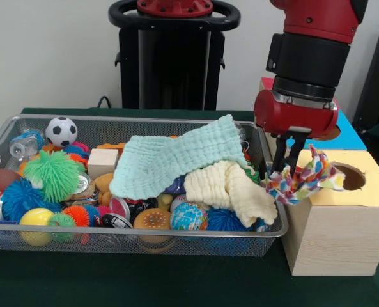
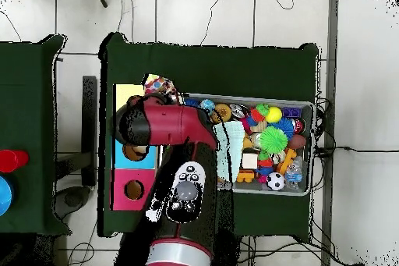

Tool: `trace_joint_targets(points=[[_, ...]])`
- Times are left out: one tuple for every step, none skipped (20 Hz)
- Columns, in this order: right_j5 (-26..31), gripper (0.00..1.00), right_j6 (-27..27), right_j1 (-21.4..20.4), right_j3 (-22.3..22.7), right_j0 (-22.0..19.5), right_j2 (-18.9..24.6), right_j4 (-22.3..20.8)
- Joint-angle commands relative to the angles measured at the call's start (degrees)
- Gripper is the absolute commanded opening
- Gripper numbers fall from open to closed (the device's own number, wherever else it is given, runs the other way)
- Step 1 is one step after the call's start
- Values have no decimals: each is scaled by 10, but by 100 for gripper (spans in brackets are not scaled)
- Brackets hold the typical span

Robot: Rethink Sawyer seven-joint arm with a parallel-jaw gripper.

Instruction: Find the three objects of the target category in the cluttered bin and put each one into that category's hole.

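Dangling from the gripper (image 1: 290, 167), jaws pinched shut on it, the multicoloured patterned cloth (image 1: 301, 180) hangs just short of the hole (image 1: 351, 177) in the yellow-topped wooden box (image 1: 340, 224), carried clear of the wire bin (image 1: 4, 133) so it can drop in, I'd say

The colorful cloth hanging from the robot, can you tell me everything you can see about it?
The colorful cloth is soft fabric with red, blue, yellow, green and white patches. It hangs bunched and crumpled from the gripper, whose jaws pinch its top. It dangles just past the wire bin, over the yellow-topped wooden box, close beside the round hole. From overhead only a small bit peeks out beside the arm.
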Motion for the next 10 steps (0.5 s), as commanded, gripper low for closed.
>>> trace_joint_targets(points=[[111, 0, 154, 30, 66, 25, -23, 15], [113, 0, 155, 29, 67, 27, -22, 19], [116, 0, 154, 27, 67, 28, -20, 21], [120, 0, 153, 24, 66, 28, -18, 23], [121, 0, 152, 21, 64, 26, -12, 28], [120, 0, 152, 18, 62, 25, -8, 32], [119, 0, 152, 16, 59, 25, -3, 36], [119, 0, 152, 14, 59, 25, 0, 39], [126, 0, 153, 12, 55, 26, 2, 42], [127, 0, 153, 11, 54, 26, 3, 45]])
